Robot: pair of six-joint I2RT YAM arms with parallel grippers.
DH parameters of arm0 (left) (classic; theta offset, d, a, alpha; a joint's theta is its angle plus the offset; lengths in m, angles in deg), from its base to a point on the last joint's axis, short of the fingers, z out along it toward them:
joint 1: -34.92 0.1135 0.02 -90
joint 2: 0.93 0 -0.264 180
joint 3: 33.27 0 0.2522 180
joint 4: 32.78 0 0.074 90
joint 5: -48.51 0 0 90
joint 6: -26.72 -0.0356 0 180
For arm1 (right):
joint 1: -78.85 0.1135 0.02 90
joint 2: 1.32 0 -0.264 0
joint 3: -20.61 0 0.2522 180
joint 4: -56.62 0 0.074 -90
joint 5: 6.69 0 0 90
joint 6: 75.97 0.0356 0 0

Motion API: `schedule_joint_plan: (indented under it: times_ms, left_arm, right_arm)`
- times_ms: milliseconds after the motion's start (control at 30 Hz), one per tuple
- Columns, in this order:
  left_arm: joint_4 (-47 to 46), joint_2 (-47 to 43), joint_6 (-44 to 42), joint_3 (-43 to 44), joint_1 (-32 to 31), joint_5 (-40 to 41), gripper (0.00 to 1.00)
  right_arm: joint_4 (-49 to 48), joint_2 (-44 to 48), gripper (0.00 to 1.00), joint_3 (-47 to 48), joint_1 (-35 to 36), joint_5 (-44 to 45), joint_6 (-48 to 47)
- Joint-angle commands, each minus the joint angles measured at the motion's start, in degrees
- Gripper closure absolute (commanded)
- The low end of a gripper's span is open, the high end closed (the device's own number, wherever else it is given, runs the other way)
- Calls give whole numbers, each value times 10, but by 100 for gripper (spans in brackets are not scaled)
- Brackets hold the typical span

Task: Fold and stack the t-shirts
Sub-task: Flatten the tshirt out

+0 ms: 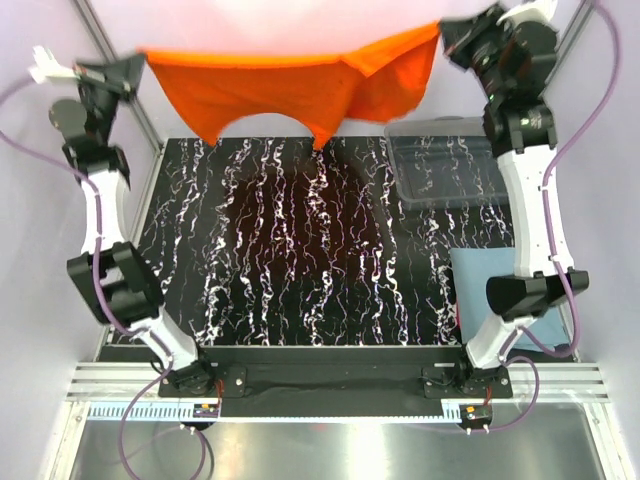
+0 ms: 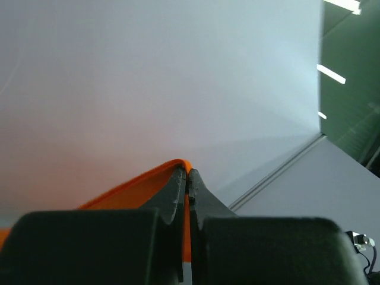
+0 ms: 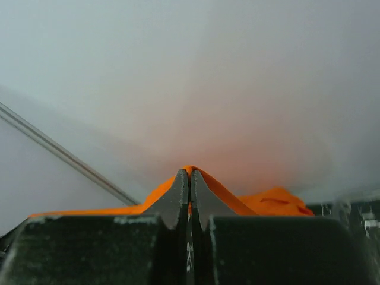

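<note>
- The bright plain orange cloth t-shirt hangs in the air over the far edge of the black, white-veined table top, stretched between the two arms. Its top edge runs almost level and its lower edge sags in an arch, with two points of cloth drooping toward the table.
- The left gripper is raised at the far left with its jaws pressed together on the shirt's left corner. In the left wrist view the orange cloth is pinched between the two dark fingers of that gripper, and a small fold pokes out just above the tips.
- The right gripper is raised at the far right, a little higher, and is likewise clamped on the shirt's other corner. In the right wrist view the gripper has orange fabric bunched on both sides of the closed tips.
- The muted blue-grey cloth t-shirt lies flat on the table's near right side, partly behind the right arm.
- A clear plastic rectangular bin sits on the table's far right, just beyond the blue-grey shirt and below the hanging orange one.
</note>
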Motion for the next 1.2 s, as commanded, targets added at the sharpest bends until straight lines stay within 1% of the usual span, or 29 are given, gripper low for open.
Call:
schedule_joint_plan:
  times_ms: [0, 33, 67, 100, 133, 167, 200, 233, 267, 300, 333, 367, 400, 433, 467, 500, 533, 567, 600, 633, 667, 733, 800, 900, 933, 1000, 1033, 1167]
  left_arm:
    - [-19, -76, -25, -150, 25, -32, 100]
    - [10, -84, -65, -171, 37, -46, 100]
    - [49, -90, -88, -195, 44, -77, 100]
    - [123, -93, -139, -204, 56, -97, 100]
    - [154, -95, -159, -216, 62, -113, 100]
    - [187, -98, -173, -248, 69, -143, 100]
    - [191, -105, -196, -271, 82, -161, 100]
    - [200, -112, -210, -294, 89, -173, 100]
    - [248, -121, -229, -335, 96, -184, 100]
    - [283, -138, -279, -352, 104, -185, 100]
    - [317, -147, -308, -368, 106, -185, 100]
    - [388, -155, -340, -394, 109, -179, 100]
    - [421, -174, -400, -411, 109, -171, 100]
    - [446, -184, -422, -429, 110, -160, 100]
    - [479, -197, -439, -472, 113, -133, 100]
    - [489, -220, -456, -496, 120, -117, 100]
    - [499, -232, -463, -517, 126, -100, 100]
    - [523, -251, -464, -553, 132, -51, 100]
    - [532, -258, -463, -567, 140, -23, 100]
    - [537, -264, -465, -581, 142, -5, 100]
    - [542, -266, -468, -600, 142, 30, 100]
    - [561, -268, -468, -616, 148, 83, 100]
    - [576, -261, -472, -624, 158, 93, 100]
    - [605, -267, -474, -633, 168, 154, 100]
    - [610, -273, -469, -639, 172, 192, 100]
    - [620, -291, -450, -645, 178, 218, 100]
    - [625, -296, -442, -648, 180, 251, 100]
    - [645, -299, -424, -658, 184, 300, 100]
  right_arm:
    - [-9, 52, 100, -143, -4, -44, 37]
    - [-9, 67, 100, -177, -1, -55, 46]
    - [-10, 99, 100, -214, 1, -66, 53]
    - [-9, 117, 100, -291, 4, -79, 64]
    - [-9, 134, 100, -329, 7, -86, 69]
    - [-9, 171, 100, -369, 15, -91, 72]
    - [-9, 190, 100, -447, 21, -103, 83]
    - [-9, 209, 100, -485, 28, -109, 86]
    - [-8, 245, 100, -522, 45, -113, 86]
    - [-6, 262, 100, -588, 54, -118, 86]
    - [2, 280, 100, -620, 60, -119, 92]
    - [4, 314, 100, -652, 67, -120, 99]
    - [8, 330, 100, -709, 69, -128, 111]
    - [14, 345, 100, -734, 69, -131, 117]
    - [19, 371, 100, -758, 70, -133, 123]
    - [31, 382, 100, -798, 70, -140, 130]
    - [36, 392, 100, -817, 72, -145, 135]
    - [38, 408, 100, -835, 72, -150, 138]
    - [45, 414, 100, -869, 78, -160, 149]
    - [48, 422, 100, -886, 82, -165, 154]
    - [48, 433, 100, -903, 86, -172, 158]
    - [50, 450, 100, -949, 98, -181, 166]
    - [53, 462, 100, -991, 100, -188, 180]
    - [67, 490, 100, -1035, 103, -197, 198]
    - [81, 508, 100, -1043, 103, -198, 202]
    - [114, 528, 100, -1059, 104, -197, 209]
    - [129, 538, 100, -1061, 104, -196, 210]
    - [189, 592, 100, -1076, 107, -212, 210]
